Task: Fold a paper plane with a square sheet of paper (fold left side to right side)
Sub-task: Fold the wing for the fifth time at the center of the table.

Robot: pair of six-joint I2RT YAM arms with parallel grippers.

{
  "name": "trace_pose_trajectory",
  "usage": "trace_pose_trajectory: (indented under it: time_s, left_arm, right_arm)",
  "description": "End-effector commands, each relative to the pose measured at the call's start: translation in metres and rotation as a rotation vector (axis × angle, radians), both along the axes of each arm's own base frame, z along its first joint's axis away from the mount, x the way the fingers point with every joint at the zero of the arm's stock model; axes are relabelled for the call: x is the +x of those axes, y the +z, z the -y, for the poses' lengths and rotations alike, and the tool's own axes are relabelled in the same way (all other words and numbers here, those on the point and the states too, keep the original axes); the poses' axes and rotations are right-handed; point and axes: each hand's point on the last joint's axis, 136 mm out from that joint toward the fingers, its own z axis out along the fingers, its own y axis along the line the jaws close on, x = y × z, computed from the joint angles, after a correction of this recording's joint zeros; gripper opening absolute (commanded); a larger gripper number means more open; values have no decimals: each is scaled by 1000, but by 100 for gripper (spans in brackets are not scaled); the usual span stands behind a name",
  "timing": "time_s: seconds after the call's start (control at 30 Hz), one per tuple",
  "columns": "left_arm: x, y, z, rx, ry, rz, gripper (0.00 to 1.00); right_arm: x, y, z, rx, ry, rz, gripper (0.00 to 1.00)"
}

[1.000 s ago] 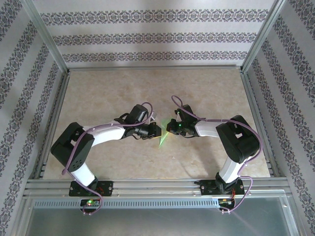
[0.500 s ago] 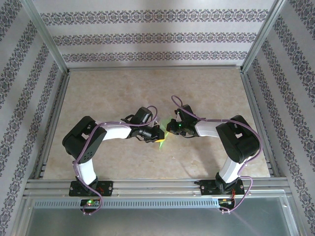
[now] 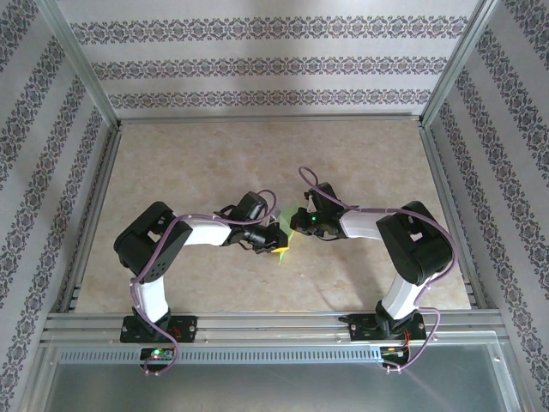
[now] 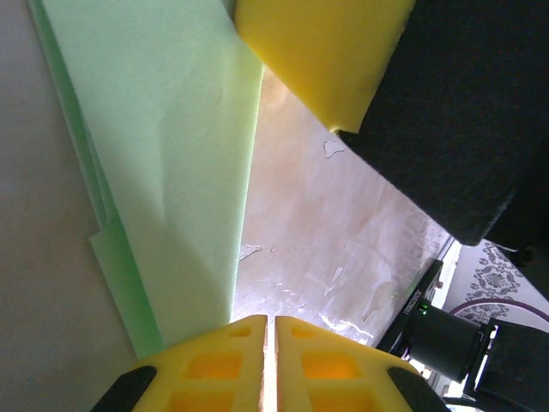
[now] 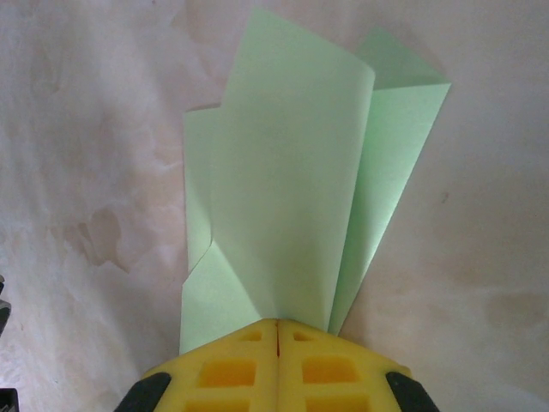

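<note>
The square sheet of paper (image 5: 292, 172) is light green and folded into a narrow, layered shape on the beige table. Its layers run together into my right gripper (image 5: 277, 324), which is shut on the near end, with one flap lifted. In the top view the paper (image 3: 286, 230) is a small green patch between the two grippers at the table's middle. My left gripper (image 4: 271, 323) is open a crack, and the paper (image 4: 171, 172) lies just left of its tips, its edge running under the left finger. From above, the left gripper (image 3: 279, 243) sits close against the right gripper (image 3: 298, 225).
The table (image 3: 360, 163) is a beige mottled slab. Aluminium rails (image 3: 274, 326) frame it, and patterned walls stand on three sides. A yellow finger (image 4: 326, 51) of the right gripper hangs close above the left gripper's tips.
The left arm's elbow has swung in to the right, and its gripper has slid slightly toward the near edge along the paper. The right arm has stayed put.
</note>
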Motion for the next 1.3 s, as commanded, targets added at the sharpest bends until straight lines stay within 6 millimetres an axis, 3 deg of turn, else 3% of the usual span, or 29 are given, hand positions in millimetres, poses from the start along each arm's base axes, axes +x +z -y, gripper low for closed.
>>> trace_pose_trajectory:
  time_s: [0.0, 1.27]
  left_arm:
    - [-7, -6, 5, -9, -13, -6, 11]
    - [-15, -30, -3, 70, -18, -21, 11]
  right_arm:
    - [-25, -34, 16, -115, 10, -114, 0]
    - [-25, -31, 17, -125, 14, -108, 0]
